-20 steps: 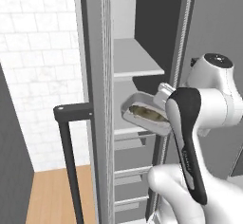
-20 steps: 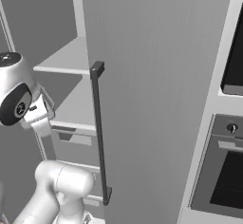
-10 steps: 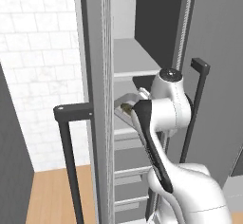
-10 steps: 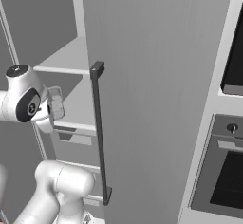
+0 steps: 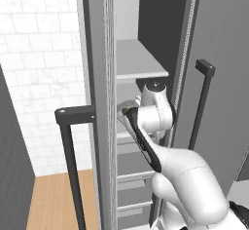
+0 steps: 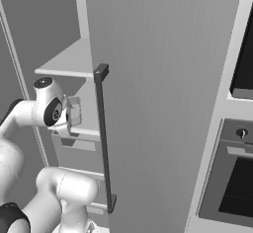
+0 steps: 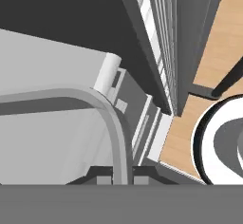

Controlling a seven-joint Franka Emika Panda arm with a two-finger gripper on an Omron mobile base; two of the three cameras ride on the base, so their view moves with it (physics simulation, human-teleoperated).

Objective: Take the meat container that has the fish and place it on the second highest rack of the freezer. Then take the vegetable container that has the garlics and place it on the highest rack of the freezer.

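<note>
My gripper (image 7: 119, 178) is shut on the grey rim of the clear meat container (image 7: 113, 118), which curves up from between the finger tips. What lies in the container is mostly hidden from me. In the right base view the container (image 6: 74, 110) hangs at the hand, inside the freezer, just above the second highest rack (image 6: 89, 130) and below the highest rack (image 6: 66, 59). In the left base view a corner of the container (image 5: 123, 109) pokes out left of the hand, under the highest rack (image 5: 141, 61). The gripper itself sits behind the wrist there.
The open freezer door with its dark handle (image 6: 102, 138) stands close on the left, seen also as a handle (image 5: 201, 102). A second dark handle (image 5: 68, 146) is on the right. Drawers (image 6: 79, 153) lie under the racks. An oven (image 6: 237, 177) is further right.
The arm has swung forward into the freezer, carrying the container from in front of the opening to the space between the two upper racks. The hand has turned, so the container's contents now barely show.
</note>
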